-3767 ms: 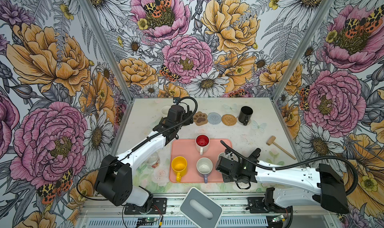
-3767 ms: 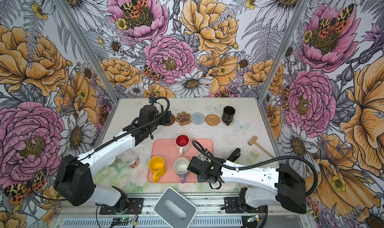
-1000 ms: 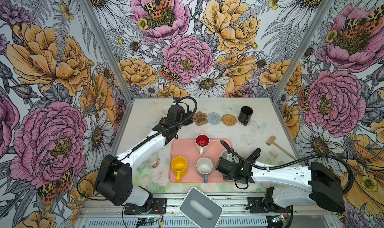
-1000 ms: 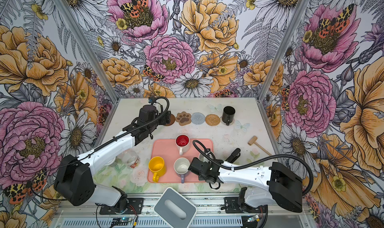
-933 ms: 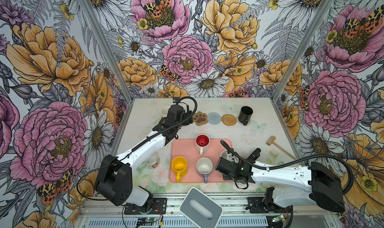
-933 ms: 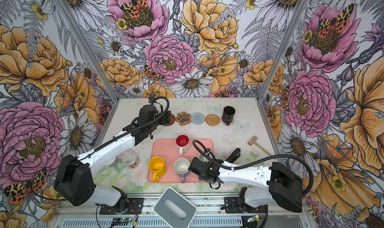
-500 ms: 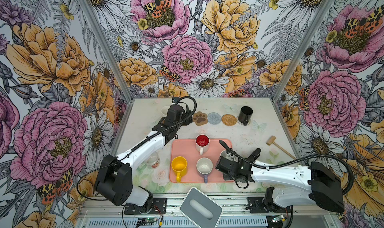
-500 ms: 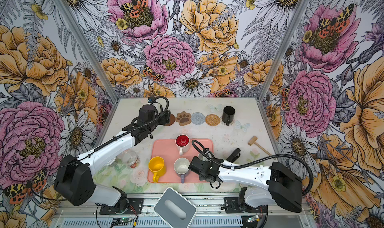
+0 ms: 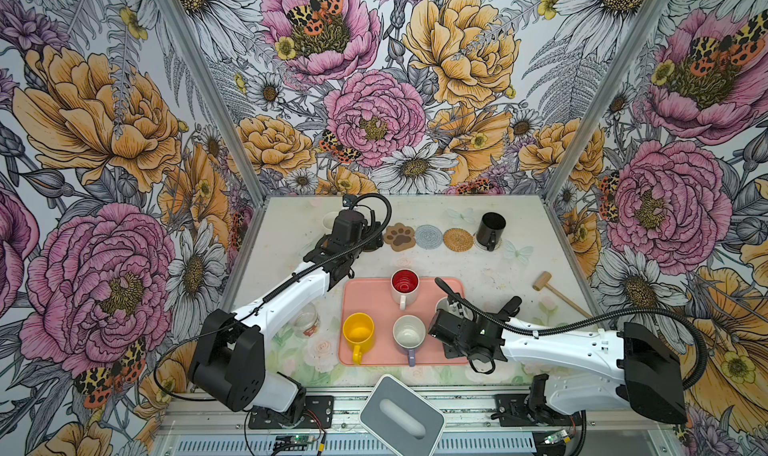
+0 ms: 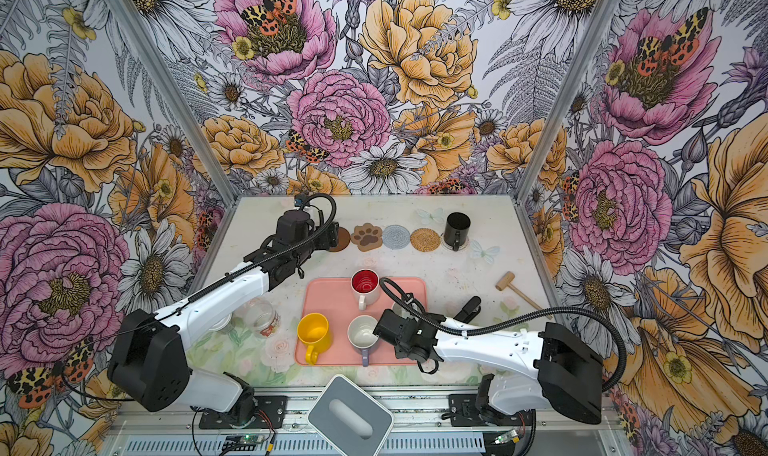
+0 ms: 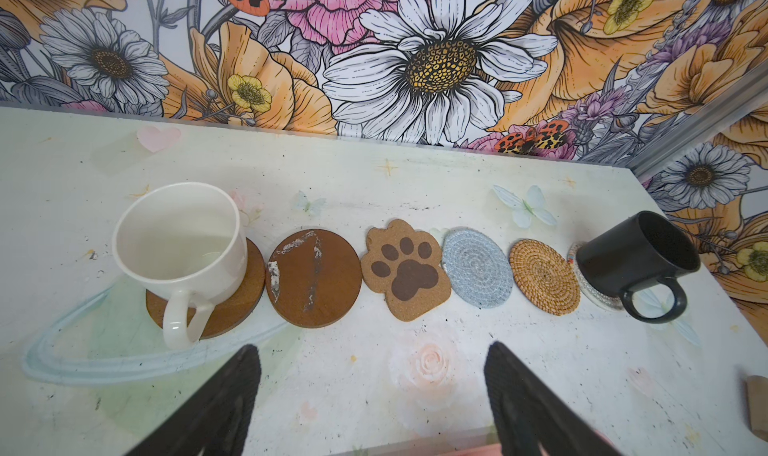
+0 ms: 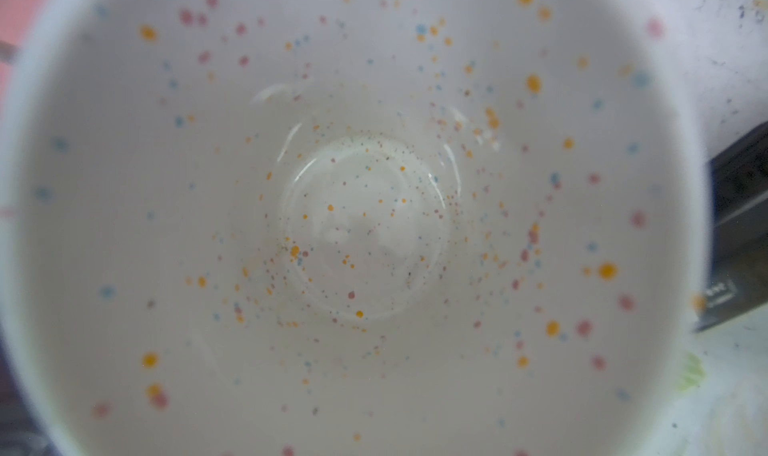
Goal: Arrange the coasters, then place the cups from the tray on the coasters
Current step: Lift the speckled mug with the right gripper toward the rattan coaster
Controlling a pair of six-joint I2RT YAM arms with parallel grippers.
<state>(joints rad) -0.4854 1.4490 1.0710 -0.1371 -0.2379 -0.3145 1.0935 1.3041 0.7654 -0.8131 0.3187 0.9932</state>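
A row of coasters lies at the back. A cream cup (image 11: 183, 241) stands on one brown disc. The second brown disc (image 11: 313, 277), the paw print (image 9: 400, 237), the grey-blue round (image 9: 429, 237) and the rattan round (image 9: 458, 239) are bare. A black cup (image 9: 490, 229) sits on the lacy coaster (image 11: 590, 291). My left gripper (image 11: 372, 350) hangs open and empty before the row. The pink tray (image 9: 374, 296) holds the red-inside cup (image 9: 404, 285), the yellow cup (image 9: 358, 332), the lavender cup (image 9: 409, 335) and the speckled cup (image 9: 441, 305). My right gripper (image 9: 446, 323) is right at the speckled cup (image 12: 374, 204), its fingers hidden.
A wooden mallet (image 9: 557, 293) lies at the right. A clear jar (image 9: 306, 323) lies left of the tray. A grey-white box (image 9: 401, 408) overhangs the front edge. A dark oblong object (image 9: 510, 307) sits right of the tray by my right arm.
My right wrist has edged slightly to the left over the tray's right end. The left arm and all the cups stand as before.
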